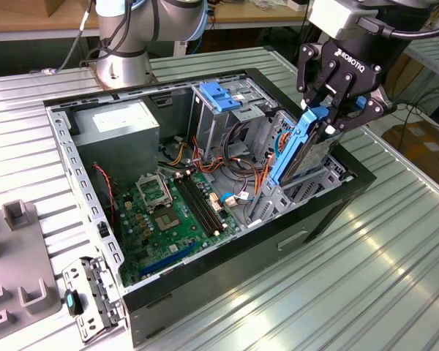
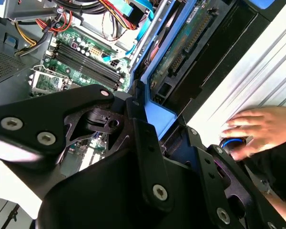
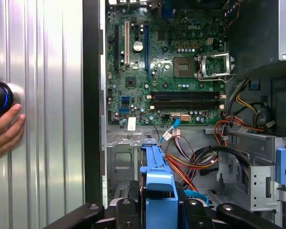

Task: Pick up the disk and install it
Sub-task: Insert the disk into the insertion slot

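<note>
My tool (image 1: 336,117) is clamped on the disk (image 1: 291,150), holding it tilted on edge at the open computer case's (image 1: 314,219) drive bay.

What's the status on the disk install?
One tool, shut on disk. Disk tilted, lower end in the drive bay, not seated. Loose cables beside bay; person's hand on table outside case.

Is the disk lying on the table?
No, the gripper is shut on the disk and holds it tilted on edge, with its lower end inside the open computer case.
</note>
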You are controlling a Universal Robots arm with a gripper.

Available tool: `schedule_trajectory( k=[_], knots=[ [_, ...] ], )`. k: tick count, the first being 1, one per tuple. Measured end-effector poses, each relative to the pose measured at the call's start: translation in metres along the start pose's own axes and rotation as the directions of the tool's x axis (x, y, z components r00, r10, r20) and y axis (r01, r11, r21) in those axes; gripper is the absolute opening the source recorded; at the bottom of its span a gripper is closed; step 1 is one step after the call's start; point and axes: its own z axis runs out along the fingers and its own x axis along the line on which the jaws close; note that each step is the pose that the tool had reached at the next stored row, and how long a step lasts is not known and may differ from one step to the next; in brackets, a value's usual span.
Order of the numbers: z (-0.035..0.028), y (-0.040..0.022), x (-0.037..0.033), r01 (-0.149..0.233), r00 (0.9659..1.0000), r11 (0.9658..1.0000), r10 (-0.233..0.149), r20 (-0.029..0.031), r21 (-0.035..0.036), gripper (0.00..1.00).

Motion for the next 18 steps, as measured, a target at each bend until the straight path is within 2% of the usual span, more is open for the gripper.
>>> schedule_trajectory(
  k=[18],
  knots=[
    [0.0013, 0.0, 0.0, 0.0, 1.0, 1.0, 0.0, 0.0003, 0.0001, 0.37]
  ],
)
